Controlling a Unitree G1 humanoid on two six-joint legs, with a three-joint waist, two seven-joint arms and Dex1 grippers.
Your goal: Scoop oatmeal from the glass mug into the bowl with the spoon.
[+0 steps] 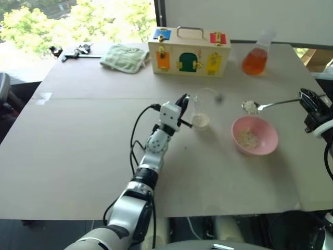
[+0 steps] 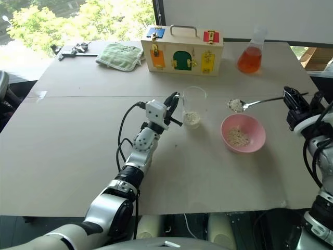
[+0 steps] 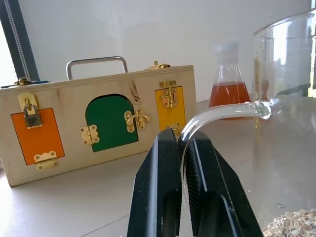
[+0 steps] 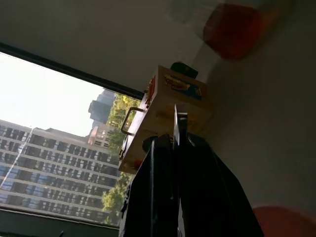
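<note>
Oatmeal (image 2: 238, 137) lies as pale dry flakes in the smooth pink bowl (image 2: 243, 133), with more at the bottom of the glass mug (image 2: 192, 107) and a small heap on the spoon (image 2: 255, 102). From the head views, all sit on a broad matte beige table (image 2: 78, 135) before a bright window with green trees. The left claw (image 2: 174, 107) is clenched on the mug's handle; the right claw (image 2: 292, 101) is clenched on the end of the thin silver spoon handle, holding it level above the table just behind the bowl. Along the far edge stand a wooden lock box (image 2: 182, 50) with coloured doors and a metal handle, a conical flask (image 2: 250, 54) of orange liquid, a folded green cloth (image 2: 120, 55) and a small dark tool (image 2: 75, 49).

In the left wrist view, black ribbed fingers (image 3: 155, 192) pinch the clear curved handle, flakes visible through the glass wall.

In the right wrist view, the black fingers (image 4: 158, 187) grip the flat spoon handle edge-on, the box and tall buildings beyond.
</note>
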